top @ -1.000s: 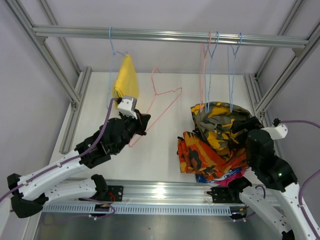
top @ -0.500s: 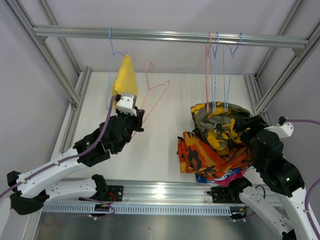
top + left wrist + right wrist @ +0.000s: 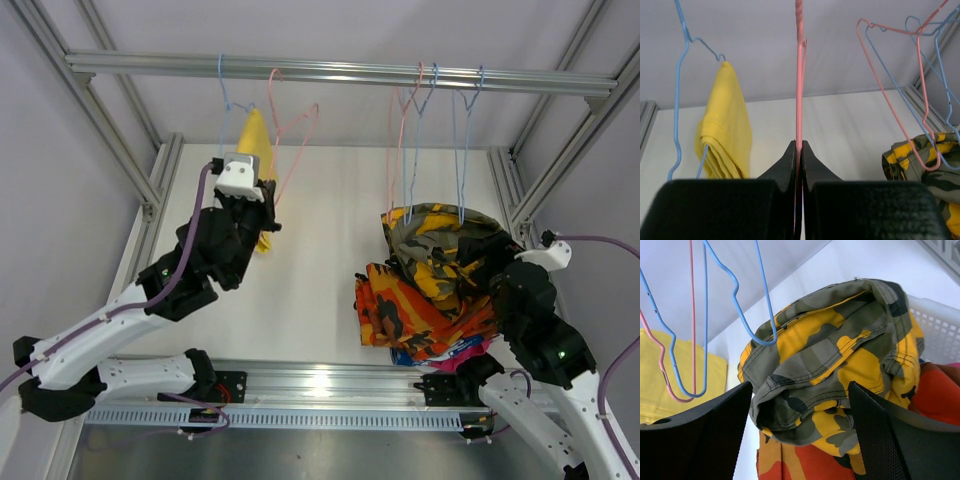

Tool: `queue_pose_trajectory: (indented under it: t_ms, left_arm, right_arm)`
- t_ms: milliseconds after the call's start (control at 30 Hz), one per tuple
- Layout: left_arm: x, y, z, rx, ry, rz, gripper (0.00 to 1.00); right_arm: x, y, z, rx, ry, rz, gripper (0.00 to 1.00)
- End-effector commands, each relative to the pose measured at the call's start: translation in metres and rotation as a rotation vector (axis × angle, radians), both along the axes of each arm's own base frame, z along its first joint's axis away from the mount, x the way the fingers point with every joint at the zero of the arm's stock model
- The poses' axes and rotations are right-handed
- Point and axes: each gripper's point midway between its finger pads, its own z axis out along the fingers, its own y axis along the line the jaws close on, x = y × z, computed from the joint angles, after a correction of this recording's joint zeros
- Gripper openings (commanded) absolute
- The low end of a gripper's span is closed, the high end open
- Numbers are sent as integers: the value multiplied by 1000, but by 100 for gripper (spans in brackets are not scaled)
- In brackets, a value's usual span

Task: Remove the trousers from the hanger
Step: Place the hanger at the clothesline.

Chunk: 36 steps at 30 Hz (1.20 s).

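Observation:
The plain yellow trousers (image 3: 254,145) hang on a blue hanger (image 3: 224,85) from the top rail; they also show in the left wrist view (image 3: 726,127). My left gripper (image 3: 264,197) is shut on the wire of an empty pink hanger (image 3: 292,128), with its hook up at the rail; in the left wrist view my left gripper (image 3: 799,146) pinches the pink hanger (image 3: 799,75). The camouflage trousers (image 3: 440,245) top a pile with the orange-red trousers (image 3: 405,310); blue-and-white and magenta pieces (image 3: 462,350) peek out below. My right gripper (image 3: 800,390) is open beside the camouflage trousers (image 3: 840,350).
Three empty hangers, pink and blue (image 3: 412,140), hang from the rail (image 3: 340,70) above the pile. A white basket (image 3: 935,320) sits behind the pile. Frame posts stand at the left (image 3: 140,190) and right (image 3: 560,160) of the table.
My left gripper has lifted the pink hanger up and back from the table to the rail beside the yellow trousers. The right arm has shifted only slightly.

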Motion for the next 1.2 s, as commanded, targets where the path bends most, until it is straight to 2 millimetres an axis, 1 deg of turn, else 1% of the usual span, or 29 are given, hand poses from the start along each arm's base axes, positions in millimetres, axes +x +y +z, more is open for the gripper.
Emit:
queue_pose_trajectory:
  t_ms: [0,33,67,100,133,167,200,233,300,367,400,467,533,567,633,667,700,767,800,833,867,900,967,1000,1033,1067,1100,1133,1167]
  left_arm:
    - [11,-3,33,4,-73,45,1]
    - [13,0,48,-22,-89,54,1]
    - [20,-9,44,-1,-76,53,1]
    - [23,-11,45,-1,-71,52,1]
    - [27,-9,54,-12,-79,64,1]
    - [32,-11,54,-5,-76,70,1]
    - [38,-19,53,2,-70,64,1]
    - [44,-16,58,-7,-72,78,1]
    - [57,-23,51,20,-51,86,1]
    - [71,-20,50,0,-38,107,1]
    - [79,-27,43,13,-27,101,1]
    - [92,-25,39,25,-22,119,1]
    - [104,-28,26,54,1,132,1]
    - [105,-30,21,63,12,131,1]
    - [106,-34,2,83,52,121,1]
    - [105,-34,-3,79,66,119,1]
    - [105,-35,-23,85,103,121,1]
    - [99,-33,-26,65,110,110,1]
    - [98,-33,-42,76,136,108,1]
    - [96,-31,-44,68,141,107,3]
    - [93,-29,-45,60,145,105,6]
    - [92,-29,-52,58,162,104,10]
    - [87,-26,-62,69,191,102,24]
    - [83,-25,-62,55,196,95,33]
    - [81,-24,-63,53,200,91,51]
    - [78,-23,-67,53,212,88,60]
    - [71,-20,-58,34,195,76,69]
    - [67,-18,-56,33,188,72,79]
    - [63,-15,-49,23,173,65,82]
  right_arm:
    - [10,12,7,-2,-37,47,82]
    - [12,14,8,-4,-41,54,82]
    - [14,15,7,-14,-39,59,82]
    - [15,16,7,-13,-42,60,82]
    - [17,17,5,-22,-39,63,82]
    - [17,17,5,-30,-40,67,83]
    - [18,18,5,-31,-43,70,82]
    - [19,20,4,-31,-44,77,82]
    - [21,21,2,-39,-41,83,83]
    - [22,23,-5,-44,-31,90,83]
    - [23,24,-7,-42,-32,93,83]
    - [24,25,-18,-53,-14,98,83]
    - [26,27,-25,-56,-3,105,83]
    - [26,28,-33,-62,11,106,83]
    - [27,29,-36,-59,16,110,84]
    - [27,30,-41,-58,23,114,84]
    - [28,30,-41,-54,19,115,84]
    - [28,33,-43,-46,20,124,84]
    - [28,34,-45,-43,22,129,84]
    - [28,35,-46,-40,24,135,84]
    - [28,35,-46,-35,24,133,84]
    - [27,36,-47,-34,24,136,84]
    - [26,36,-47,-31,23,140,84]
    - [26,37,-47,-30,25,143,84]
    - [25,36,-45,-27,19,143,84]
    - [25,37,-45,-23,18,148,84]
    - [24,37,-45,-22,16,148,84]
    - [23,37,-44,-19,14,151,84]
    - [23,37,-43,-16,12,152,84]
